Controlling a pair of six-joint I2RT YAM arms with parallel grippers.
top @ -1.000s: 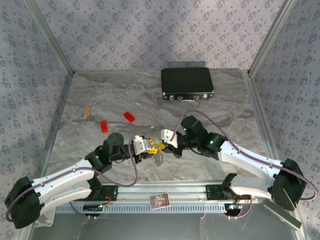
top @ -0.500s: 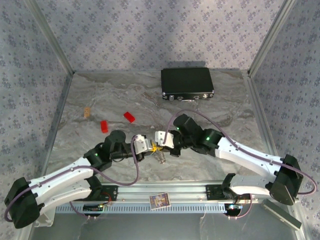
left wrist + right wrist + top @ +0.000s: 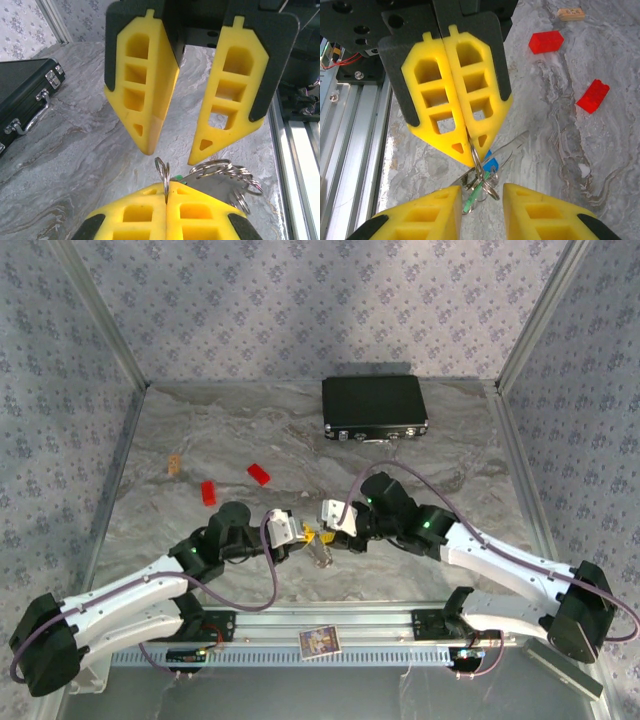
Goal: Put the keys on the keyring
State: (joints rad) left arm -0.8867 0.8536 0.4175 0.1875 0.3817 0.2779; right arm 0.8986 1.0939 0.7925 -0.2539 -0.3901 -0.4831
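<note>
My left gripper [image 3: 166,186] is shut on a small silvery ring [image 3: 162,170], pinched upright between its yellow fingertips. Linked to that ring, a bunch hangs well above the table: the thin silvery keyring [image 3: 520,141] [image 3: 225,171], the blue key [image 3: 491,164] and the green key [image 3: 472,197] [image 3: 175,177]. My right gripper [image 3: 481,192] stands open facing the left one, one finger on each side of the bunch and touching nothing. In the top view the left gripper [image 3: 303,535] and the right gripper [image 3: 320,528] meet tip to tip at front centre, with the bunch [image 3: 320,555] below them.
A shut black case [image 3: 375,407] lies at the back. Two red blocks [image 3: 259,474] [image 3: 208,492] and a small tan piece [image 3: 175,463] lie at the left. The metal rail [image 3: 320,625] runs along the near edge, in front of both grippers.
The left gripper has shut on the small ring. The right gripper, shut a second ago, has opened and drawn back slightly; the bunch now hangs from the left gripper.
</note>
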